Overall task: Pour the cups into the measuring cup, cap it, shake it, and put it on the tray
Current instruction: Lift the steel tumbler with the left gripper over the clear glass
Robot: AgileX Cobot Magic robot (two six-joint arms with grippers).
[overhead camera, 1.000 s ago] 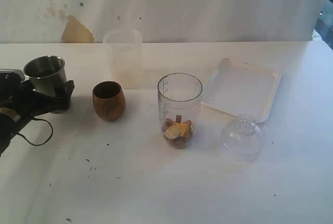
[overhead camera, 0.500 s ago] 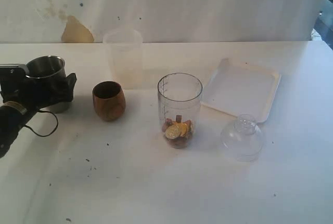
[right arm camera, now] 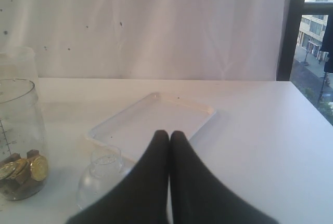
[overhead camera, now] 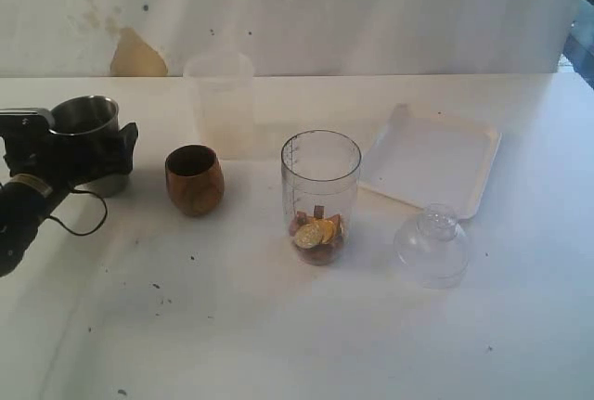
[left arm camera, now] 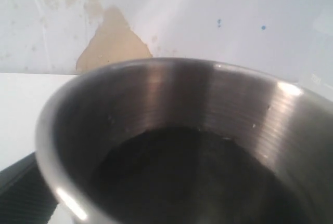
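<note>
My left gripper (overhead camera: 86, 157) is open around the brushed-steel tumbler (overhead camera: 85, 122), which stands upright at the far left of the table. The left wrist view looks down into the tumbler (left arm camera: 197, 130); its inside is dark and looks empty. The brown wooden cup (overhead camera: 194, 179) stands just right of it. In the middle is the clear measuring cup (overhead camera: 320, 191), uncapped, with coins and small brown pieces at the bottom. The white tray (overhead camera: 432, 159) lies to its right. My right gripper (right arm camera: 169, 133) is shut and empty, and the exterior view does not show it.
A clear domed cap (overhead camera: 432, 244) rests on the table in front of the tray, just ahead of my right gripper. A frosted whitish cup (overhead camera: 220, 103) stands behind the wooden cup. A wall runs along the back edge of the table.
The left gripper has moved in, open, around the steel tumbler and shifted a little toward the back. Nothing else has moved.
</note>
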